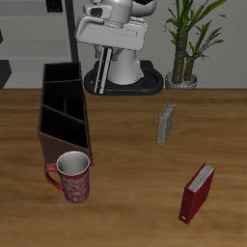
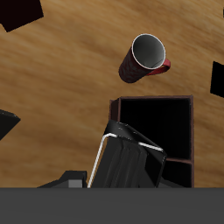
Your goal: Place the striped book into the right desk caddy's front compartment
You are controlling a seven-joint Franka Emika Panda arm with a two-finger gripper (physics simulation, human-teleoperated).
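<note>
My gripper (image 1: 102,48) is high over the back of the table, shut on the striped book (image 1: 99,72), which hangs edge-on below it as a thin dark strip. The wrist view shows the book (image 2: 127,164) close up as a dark cover with a white page edge, and its stripes do not show. Below it lies the right desk caddy (image 2: 186,112), seen from above at one open end section. In the exterior view the long maroon caddy (image 1: 43,121) with slanted dividers runs from the back toward the front, and the book hangs just beyond its far end.
A red patterned mug (image 1: 73,177) (image 2: 147,54) stands at the caddy's front end. A small grey book (image 1: 166,123) stands mid-table and a red book (image 1: 198,191) nearer the front edge. The robot base (image 1: 123,72) and a potted plant (image 1: 188,39) are at the back.
</note>
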